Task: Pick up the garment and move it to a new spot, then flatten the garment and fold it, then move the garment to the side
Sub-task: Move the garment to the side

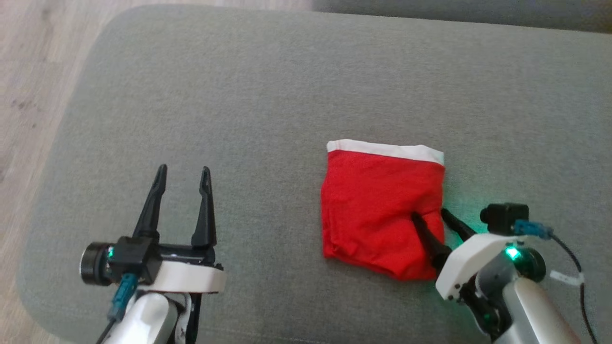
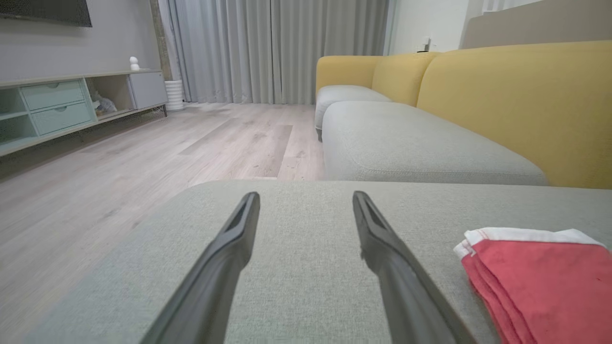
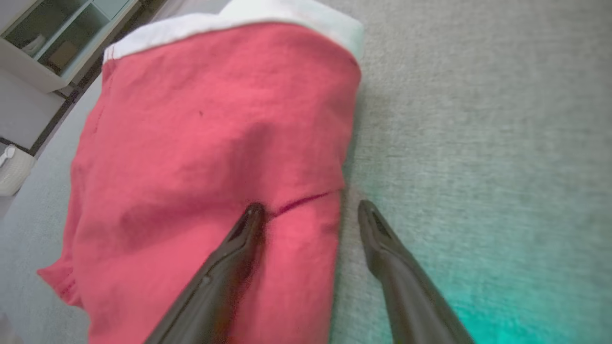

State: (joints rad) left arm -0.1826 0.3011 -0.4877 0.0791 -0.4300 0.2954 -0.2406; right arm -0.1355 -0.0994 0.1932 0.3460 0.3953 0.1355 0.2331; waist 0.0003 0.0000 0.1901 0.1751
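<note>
Where everything lies: grey seat cushion, viewed from above.
Garment: red, white band at far edge, folded into a flat square, laid right of centre on the cushion.
Right gripper: jaws spread, nothing gripped; one finger is placed on the garment's near right corner, the other just off its edge.
Left gripper: jaws spread, empty, held over bare cushion, well apart from the garment.

wide grey fabric sofa seat with rounded corners, kinda nubby weave, one folded red garment lying flat on it right of the middle, white band along its far edge, pale wood floor off the seat's left edge
</note>
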